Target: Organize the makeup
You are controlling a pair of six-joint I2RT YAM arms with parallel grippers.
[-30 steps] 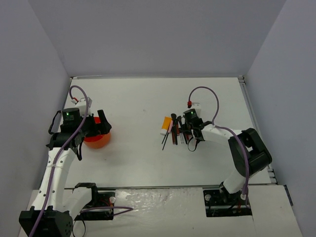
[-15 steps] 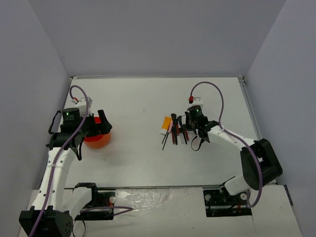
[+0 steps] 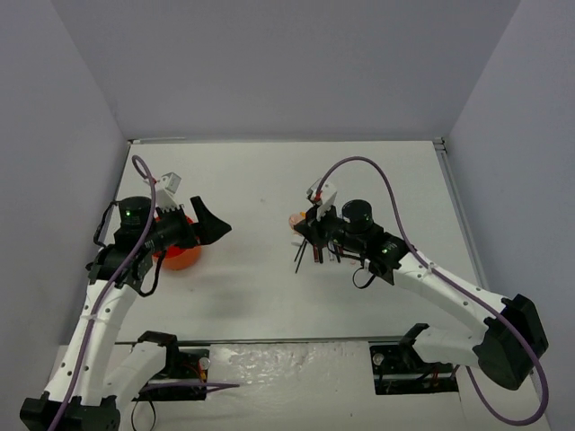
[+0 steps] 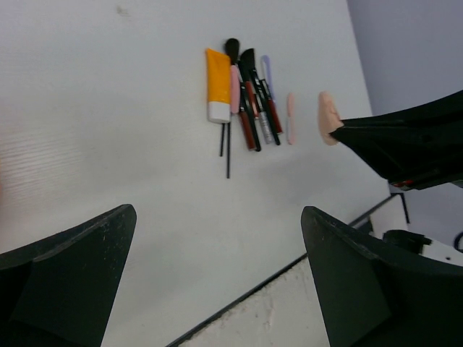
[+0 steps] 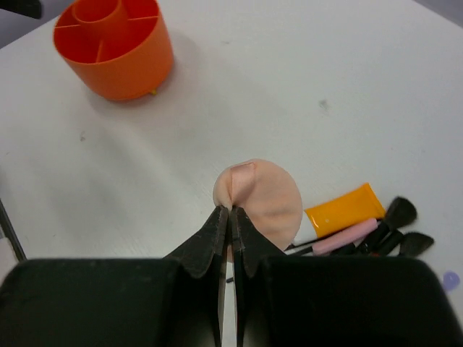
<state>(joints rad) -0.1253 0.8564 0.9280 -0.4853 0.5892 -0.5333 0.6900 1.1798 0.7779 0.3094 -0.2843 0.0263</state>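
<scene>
My right gripper point(image 5: 229, 211) is shut on the edge of a pale pink puff point(image 5: 268, 199), which hangs above the table beside the rest of the makeup. The top view shows the puff point(image 3: 294, 220) at the tip of that gripper point(image 3: 304, 225). An orange-white tube point(image 5: 343, 210), a pink stick and thin black brushes point(image 5: 398, 217) lie in a row on the table point(image 3: 319, 249). My left gripper point(image 4: 218, 213) is open with nothing between its fingers. It is raised over the round orange divided tub point(image 3: 175, 257) and faces the row of makeup point(image 4: 246, 97).
The orange tub point(image 5: 116, 47) stands on the table's left side, under the left arm. Grey walls close in the white table point(image 3: 269, 171) on three sides. A black seam marks the table's near edge point(image 4: 253, 293).
The right arm has stretched out to the left and lifted the puff clear of the makeup row. The left gripper has swung up and to the right, off the tub.
</scene>
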